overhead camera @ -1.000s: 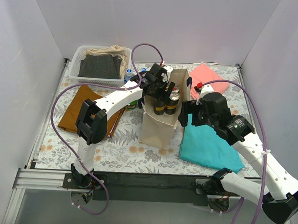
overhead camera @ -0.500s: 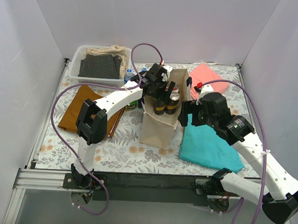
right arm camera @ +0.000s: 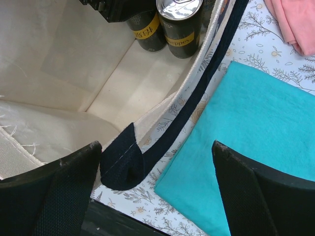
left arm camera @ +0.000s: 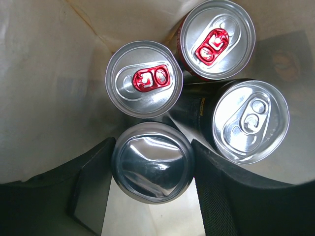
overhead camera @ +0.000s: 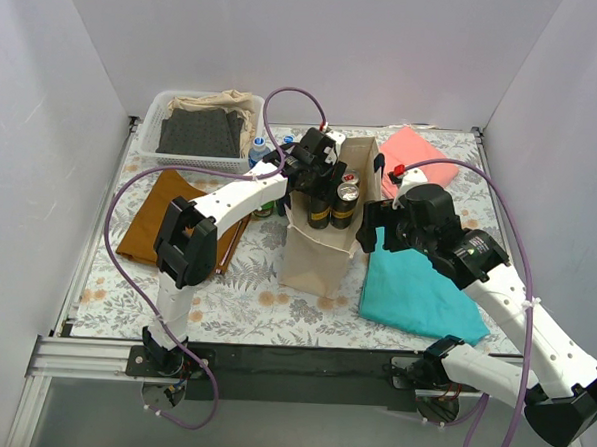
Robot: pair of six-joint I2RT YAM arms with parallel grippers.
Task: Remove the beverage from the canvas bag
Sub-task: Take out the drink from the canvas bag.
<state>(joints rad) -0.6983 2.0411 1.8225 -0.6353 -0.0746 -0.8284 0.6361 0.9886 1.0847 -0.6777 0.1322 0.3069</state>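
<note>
**Left claw closed on a can inside the canvas bag**

The canvas bag [overhead camera: 312,259] stands upright with its mouth open. The left gripper [overhead camera: 318,188] reaches down into this mouth from the bag's far left side. In the left wrist view its two black fingers [left arm camera: 91,189] press on both sides of one beverage can [left arm camera: 153,162], so this claw is closed on the can. The end of the can that faces the camera is smooth, shiny metal. The can is inside the bag, close to the cloth wall.

Three other cans [left arm camera: 145,78] stand inside the bag just beside the gripped one and close together. Two of them carry red tabs and one carries a silver tab.

The right gripper [right arm camera: 157,191] is at the right rim of the bag. Its claw is wide apart and grips nothing. The bag's rim and a navy handle [right arm camera: 197,93] lie between its fingers [right arm camera: 54,196].

A teal cloth [right arm camera: 256,128] lies flat just beside the bag on its right. A pink cloth [overhead camera: 412,154] lies behind the bag on the same side.
</note>
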